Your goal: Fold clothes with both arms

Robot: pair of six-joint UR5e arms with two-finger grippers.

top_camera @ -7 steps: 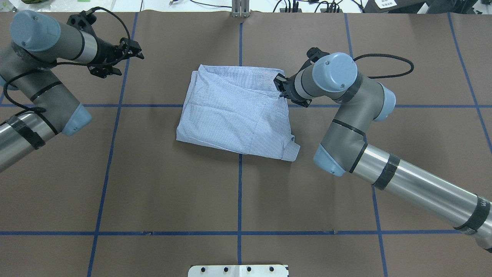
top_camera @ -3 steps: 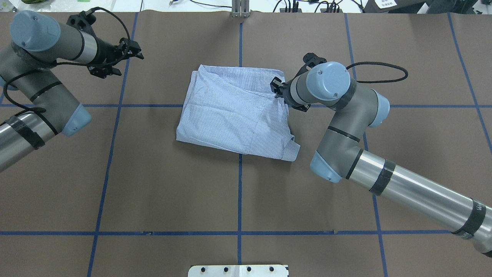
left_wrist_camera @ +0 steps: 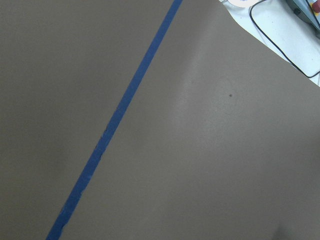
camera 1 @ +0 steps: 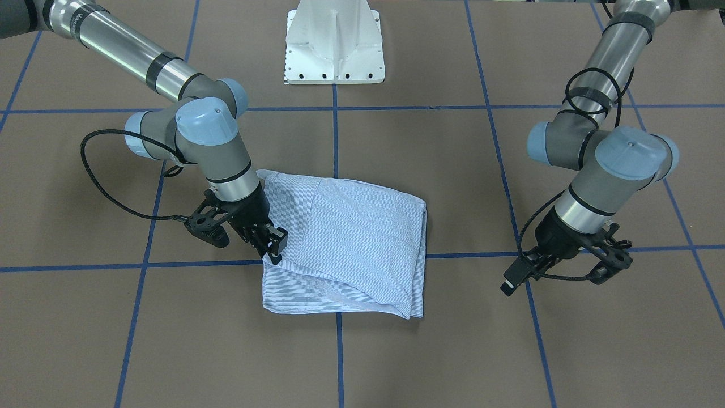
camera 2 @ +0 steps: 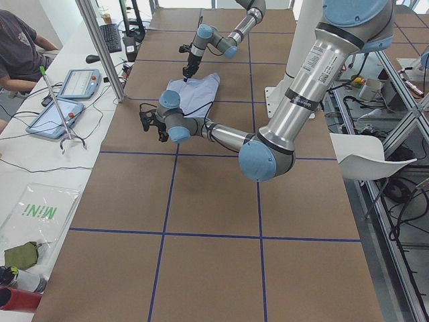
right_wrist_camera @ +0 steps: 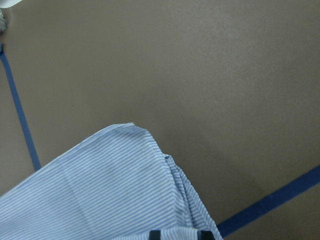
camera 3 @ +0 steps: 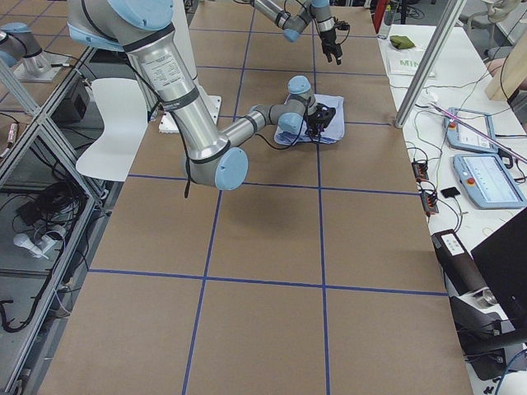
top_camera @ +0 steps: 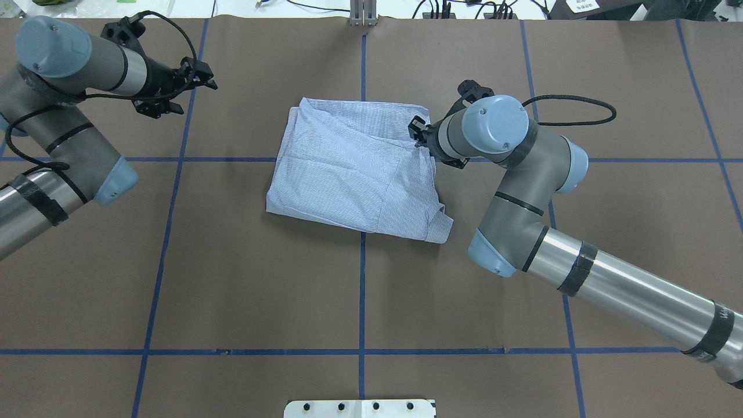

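Right gripper (camera 1: 272,245) sits at the shirt's (top_camera: 354,168) edge on the robot's right. From overhead the wrist joint covers most of it, and its own camera catches only two dark fingertips (right_wrist_camera: 155,234) at the bottom border with striped cloth between them, so pinching or just straddling, can't tell! Left gripper (camera 1: 511,281) hangs over bare table (top_camera: 232,278) well apart from the shirt, its fingers spread wide open. The shirt, pale blue with fine white stripes, lies folded into a rumpled rectangle mid-table across the centre tape line (top_camera: 363,64), one hemmed corner poking out.
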